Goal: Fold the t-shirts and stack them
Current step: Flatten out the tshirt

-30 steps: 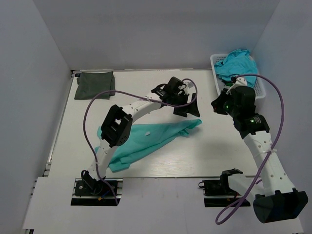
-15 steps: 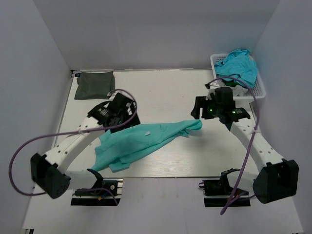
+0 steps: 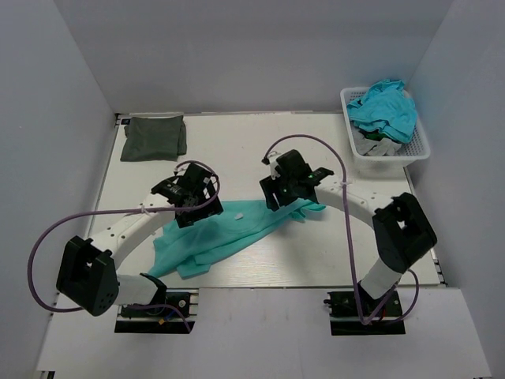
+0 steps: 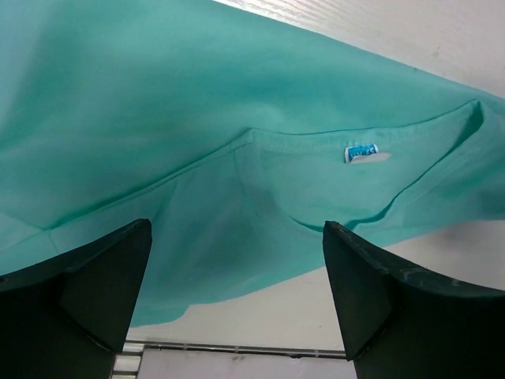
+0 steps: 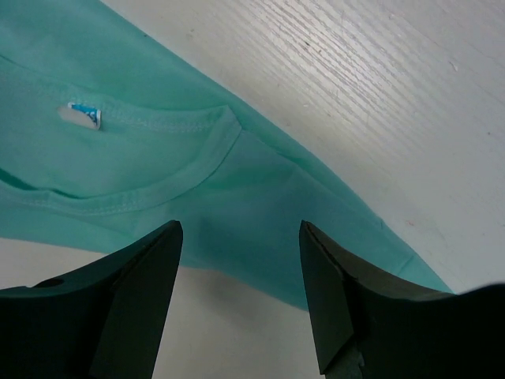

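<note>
The left gripper [image 4: 237, 264] is released, its jaws spread wide with nothing between them, just above the rumpled teal-green t-shirt [image 3: 225, 233]; the shirt's white neck label [image 4: 360, 152] lies just ahead of one finger; the right gripper [image 5: 238, 245] is likewise released and empty, poised over the same shirt's collar. The dark olive-green t-shirt [image 3: 154, 137], folded square, lies on the table [image 3: 316, 253], well apart beyond the left gripper.

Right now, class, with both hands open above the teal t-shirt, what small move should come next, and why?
Probably lower both and pinch the cloth beside the collar: the left hand and right hand hang open above the crumpled teal t-shirt, holding nothing, and it must be spread flat before folding.
</note>
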`<state>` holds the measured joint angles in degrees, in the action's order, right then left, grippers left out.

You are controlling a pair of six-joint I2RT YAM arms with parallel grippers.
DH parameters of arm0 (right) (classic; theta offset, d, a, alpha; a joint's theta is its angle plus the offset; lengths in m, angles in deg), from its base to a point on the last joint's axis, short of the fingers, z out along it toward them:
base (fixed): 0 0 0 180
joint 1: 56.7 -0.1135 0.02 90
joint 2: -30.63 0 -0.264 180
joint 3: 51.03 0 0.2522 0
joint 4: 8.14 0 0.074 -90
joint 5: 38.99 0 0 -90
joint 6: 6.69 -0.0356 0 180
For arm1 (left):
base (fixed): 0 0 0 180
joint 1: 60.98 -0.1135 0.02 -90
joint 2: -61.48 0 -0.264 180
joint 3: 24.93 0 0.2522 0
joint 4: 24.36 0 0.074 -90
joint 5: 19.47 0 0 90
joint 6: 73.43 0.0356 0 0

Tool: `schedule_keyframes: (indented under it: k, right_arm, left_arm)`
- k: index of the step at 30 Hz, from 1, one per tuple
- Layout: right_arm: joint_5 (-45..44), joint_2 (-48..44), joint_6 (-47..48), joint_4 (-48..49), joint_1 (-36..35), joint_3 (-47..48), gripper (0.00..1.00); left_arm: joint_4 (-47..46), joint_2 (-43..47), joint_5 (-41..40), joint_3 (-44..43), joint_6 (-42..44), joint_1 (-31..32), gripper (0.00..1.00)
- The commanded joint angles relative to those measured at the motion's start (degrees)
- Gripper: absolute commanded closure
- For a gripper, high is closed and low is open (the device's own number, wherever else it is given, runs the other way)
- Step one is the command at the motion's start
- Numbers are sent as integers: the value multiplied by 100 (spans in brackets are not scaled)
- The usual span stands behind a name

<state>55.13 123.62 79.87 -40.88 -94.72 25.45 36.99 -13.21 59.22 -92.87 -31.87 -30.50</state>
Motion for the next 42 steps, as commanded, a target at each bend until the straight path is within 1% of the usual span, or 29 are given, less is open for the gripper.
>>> schedule_keyframes:
  k: [1,2,3,5,6,8,12,14,15,17,18,19,20,21,22,23,24,25,26,31,32,33,34,37,38,40,41,42]
  right_arm:
    - [-622,289,63,272,-223,390,33]
    - [-701,377,-85,307,-319,382,33]
    - [-876,439,-208,386,-337,381,33]
    - [-922,588,-419,501,-390,390,33]
    - [-957,615,-507,588,-399,416,33]
    - [-1036,799,-640,667,-434,425,33]
    - [-1308,1054,-824,799,-487,601,34]
    - [-1493,1133,-894,826,-487,619,34]
    - [-1502,1186,-895,852,-470,645,37]
    - [-1493,1256,-913,870,-478,706,40]
    - [-1537,1326,-973,861,-487,707,46]
    - [-1502,1353,-1009,809,-478,707,51]
    - [-1563,1371,-1027,765,-487,768,58]
    - [-1572,1388,-1123,686,-487,768,72]
    - [-1581,1354,-1141,668,-478,759,78]
    - [-1537,1301,-1141,737,-461,672,87]
    - [-1528,1222,-1141,747,-487,637,100]
    - [-1493,1143,-1141,782,-496,619,100]
    - [-1441,1073,-1141,878,-487,532,100]
    - [-1230,871,-957,861,-496,522,100]
    - [-1125,861,-922,948,-513,470,98]
    - [-1037,870,-887,940,-522,469,85]
    - [-1010,905,-843,949,-531,469,77]
    - [-966,1089,-737,888,-601,592,65]
    - [-966,1177,-711,835,-636,688,59]
    - [-1185,1291,-736,791,-671,776,51]
    - [-1307,1318,-737,713,-680,820,49]
    - [-1369,1431,-737,686,-689,838,49]
  left_arm:
    - [-505,0,260,187,283,-16,3]
    - [-505,-79,261,188,283,-16,4]
    - [-505,-80,261,257,283,-16,8]
    - [-505,-220,314,337,283,-16,9]
    - [-505,-221,314,415,283,-16,14]
    - [-505,-291,314,469,283,-16,14]
    - [-698,-396,314,583,230,-16,17]
    - [-752,-397,261,583,230,-16,22]
    - [-752,-449,261,635,230,-16,23]
    - [-812,-510,261,688,230,-16,33]
    - [-813,-511,261,689,283,-16,37]
    - [-813,-511,261,689,283,-16,48]
    - [-813,-563,322,689,283,-16,54]
    - [-813,-564,322,689,335,-16,61]
    - [-813,-564,323,689,336,-16,66]
    - [-883,-511,323,689,414,-16,78]
    - [-936,-511,410,689,467,-16,83]
    - [-997,-450,463,741,529,-16,88]
    - [-1059,-449,463,741,529,-16,100]
    - [-1112,-275,385,741,582,37,100]
    - [-1112,-204,332,741,582,37,100]
    - [-1112,-55,331,741,582,37,100]
    - [-1164,33,331,811,582,37,100]
    - [-1226,297,331,969,635,37,100]
    - [-1226,298,331,1031,635,37,100]
    - [-1226,377,331,1031,635,37,100]
    - [-1226,377,331,1031,635,37,100]
    - [-1226,429,331,1084,635,37,100]
